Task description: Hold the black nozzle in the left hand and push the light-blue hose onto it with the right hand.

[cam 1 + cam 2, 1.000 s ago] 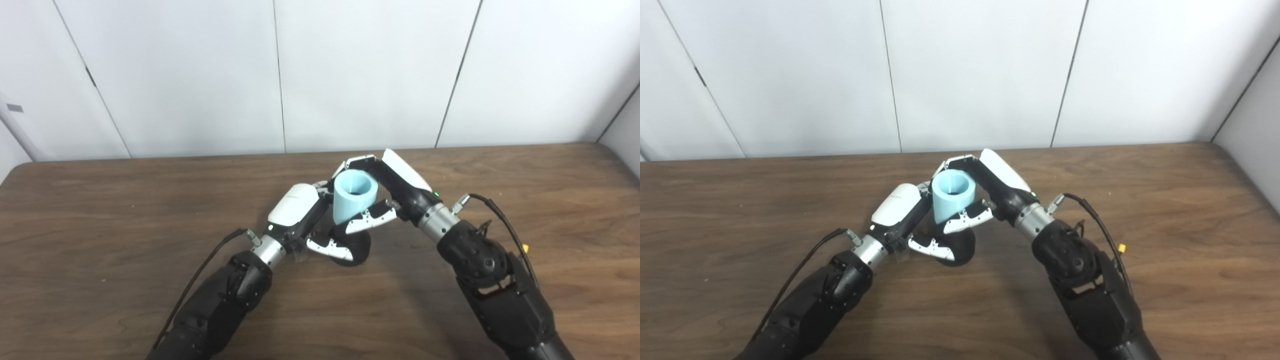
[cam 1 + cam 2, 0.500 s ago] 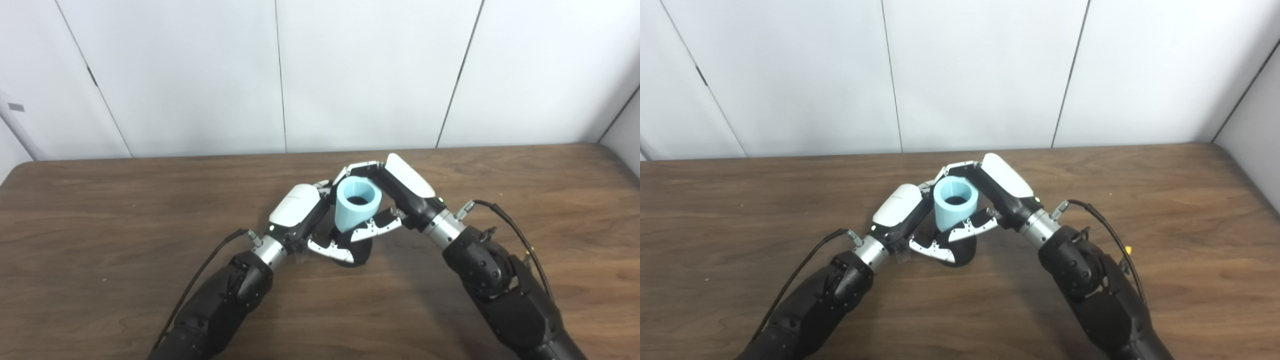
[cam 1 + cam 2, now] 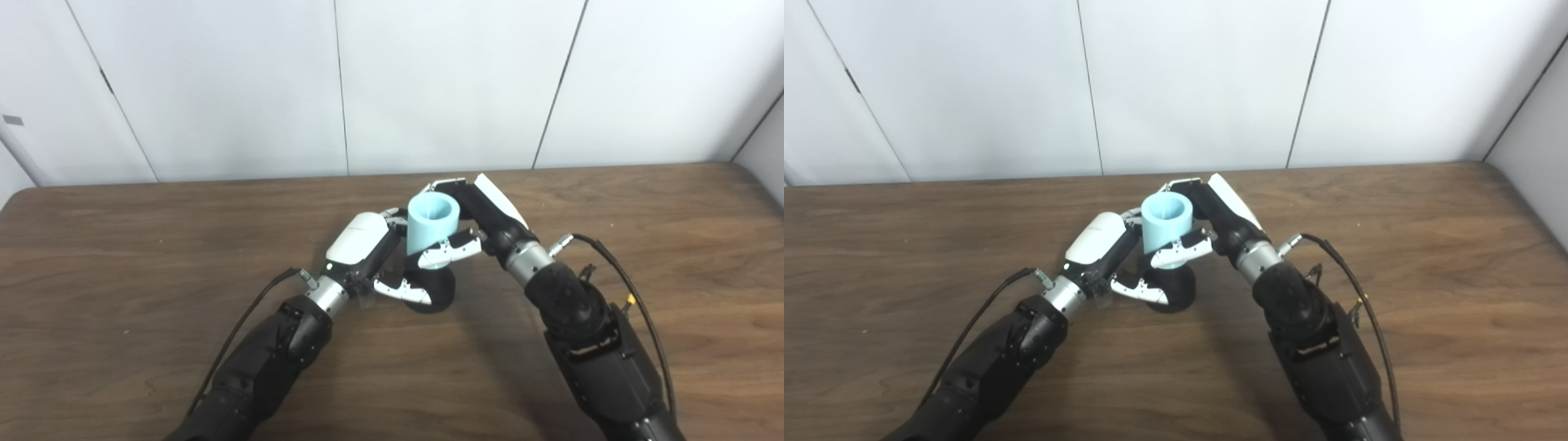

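We are holding the light-blue hose upright in the right hand over the black nozzle, braced on the surface by the left hand closing in from 9 o'clock, and any tilt risks jamming the hose rim.

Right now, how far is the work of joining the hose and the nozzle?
Done: the left hand grips the black nozzle, whose base stands on the table, and the right hand holds the light-blue hose. In hand: the hose stands upright over the nozzle. Left: pushing it fully down; the fingers hide the joint, so seating depth cannot be judged.
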Available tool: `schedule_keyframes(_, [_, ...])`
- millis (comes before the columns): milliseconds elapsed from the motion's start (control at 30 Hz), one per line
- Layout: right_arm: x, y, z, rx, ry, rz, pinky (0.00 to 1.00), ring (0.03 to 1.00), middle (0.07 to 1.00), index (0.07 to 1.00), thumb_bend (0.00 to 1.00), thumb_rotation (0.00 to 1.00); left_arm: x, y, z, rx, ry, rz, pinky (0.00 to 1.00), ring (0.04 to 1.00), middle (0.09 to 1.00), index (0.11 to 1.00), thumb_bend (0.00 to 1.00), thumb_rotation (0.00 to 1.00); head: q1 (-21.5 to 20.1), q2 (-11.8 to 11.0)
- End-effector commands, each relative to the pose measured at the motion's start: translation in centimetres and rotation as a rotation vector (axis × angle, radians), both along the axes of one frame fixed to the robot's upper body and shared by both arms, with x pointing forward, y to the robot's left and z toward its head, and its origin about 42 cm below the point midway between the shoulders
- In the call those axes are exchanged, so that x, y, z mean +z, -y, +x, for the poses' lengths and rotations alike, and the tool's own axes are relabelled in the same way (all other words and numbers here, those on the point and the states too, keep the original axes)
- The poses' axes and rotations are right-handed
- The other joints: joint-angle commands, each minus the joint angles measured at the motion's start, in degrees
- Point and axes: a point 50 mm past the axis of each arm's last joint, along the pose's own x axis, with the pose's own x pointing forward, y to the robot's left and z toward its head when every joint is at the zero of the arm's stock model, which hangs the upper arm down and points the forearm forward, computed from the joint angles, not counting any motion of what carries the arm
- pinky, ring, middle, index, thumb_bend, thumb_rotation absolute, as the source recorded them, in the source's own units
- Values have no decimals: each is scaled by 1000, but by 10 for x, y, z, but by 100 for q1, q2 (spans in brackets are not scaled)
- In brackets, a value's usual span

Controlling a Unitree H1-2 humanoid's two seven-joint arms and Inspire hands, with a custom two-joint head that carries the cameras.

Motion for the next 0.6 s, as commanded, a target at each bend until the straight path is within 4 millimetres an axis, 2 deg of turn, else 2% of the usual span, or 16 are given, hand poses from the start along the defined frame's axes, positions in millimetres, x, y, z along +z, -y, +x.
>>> schedule_keyframes(0, [-31, 7, -4, -39, -191, -70, 366, 438, 490, 508, 503, 0, -70, -28, -40, 78, -192, 131, 888, 673, 490, 481, 526, 0, -5, 7])
schedule_keyframes(133, [-29, 8, -6, -12, -176, -66, 372, 441, 499, 497, 503, 0, -70, -28, -40, 79, -193, 130, 887, 674, 489, 482, 526, 0, -1, 5])
schedule_keyframes(400, [-33, 17, -9, 243, 95, -202, 366, 420, 492, 507, 501, 0, -70, -29, -39, 79, -195, 122, 885, 669, 490, 481, 526, 0, -2, 1])
schedule_keyframes(567, [-34, 16, -13, 273, 131, -207, 367, 420, 497, 497, 502, 0, -69, -28, -39, 81, -203, 120, 894, 672, 487, 483, 526, 0, -13, 3])
